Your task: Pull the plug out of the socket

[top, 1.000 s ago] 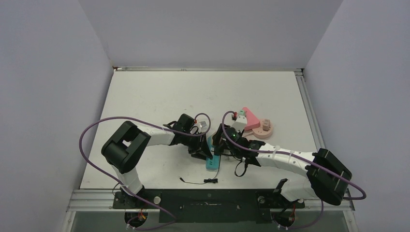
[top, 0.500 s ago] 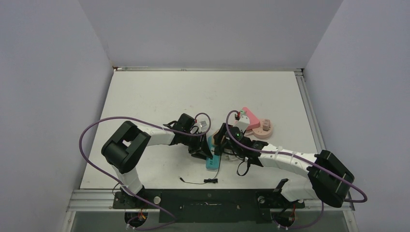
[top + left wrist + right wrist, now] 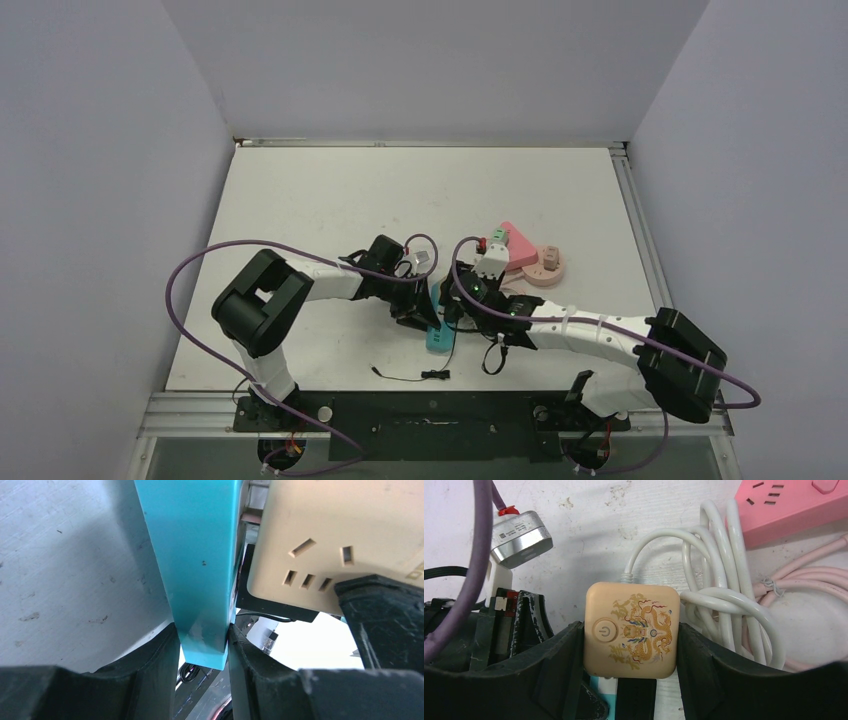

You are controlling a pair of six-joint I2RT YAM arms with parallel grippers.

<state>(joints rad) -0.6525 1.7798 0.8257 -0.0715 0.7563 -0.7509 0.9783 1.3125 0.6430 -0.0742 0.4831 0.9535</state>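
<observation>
Your beige plug cube, with its power button and dragon print facing up, sits near the middle of the surface, a little toward the near edge, where the two arms meet. The right pincer is pinching it, one black finger against its left side and one against its right. From the left wrist you see another face of the cube, with socket slots in it, lying just right of the teal power strip. A dark piece sits between the two. You cannot tell from these views whether the plug's pins are seated in the strip.

The left pincer is clamped on the teal strip, its fingers pressed to the strip's two long sides close to one end. In the top view the strip's near end shows below both wrists.

A white cable leaves the far side of the cube and lies in loops just to its right. Beyond those loops, far and right, is a pink power strip, and a coiled pink cable lies near it. To the far left of the cube is the silver camera on the left gripper, and the arm's purple cable crosses in front of it. A thin black lead lies by the near edge.
</observation>
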